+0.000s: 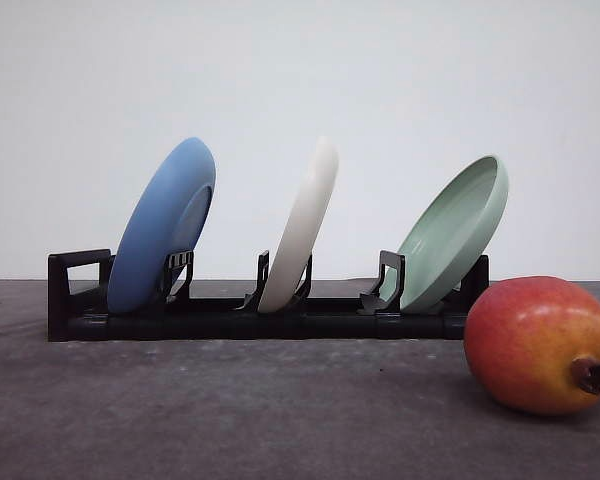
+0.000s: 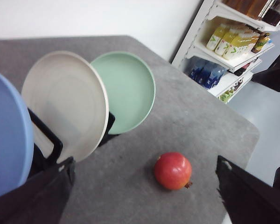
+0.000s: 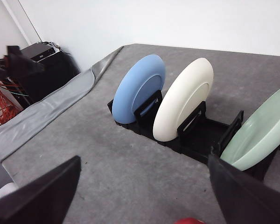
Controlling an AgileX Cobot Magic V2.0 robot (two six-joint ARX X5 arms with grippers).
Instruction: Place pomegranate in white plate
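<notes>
The pomegranate point(image 1: 540, 345) lies on the grey table at the front right, its dark crown pointing right, just in front of the rack's right end. In the left wrist view the pomegranate point(image 2: 172, 171) sits on the table well below my open left gripper point(image 2: 144, 163), between its two dark fingers point(image 2: 37, 196). The white plate point(image 1: 302, 225) stands on edge in the middle slot of the black rack point(image 1: 230, 322); it is also seen as white plate point(image 2: 65, 105) and white plate point(image 3: 183, 105). My right gripper point(image 3: 143, 161) hangs open above the table before the rack, a red sliver of pomegranate point(image 3: 189, 220) below it.
A blue plate point(image 1: 162, 225) leans in the rack's left slot and a pale green plate point(image 1: 455, 230) in the right slot, close to the pomegranate. Shelves with bottles point(image 2: 233, 39) stand beyond the table's edge. A grey cloth edge point(image 3: 46, 112) and cables lie off to one side.
</notes>
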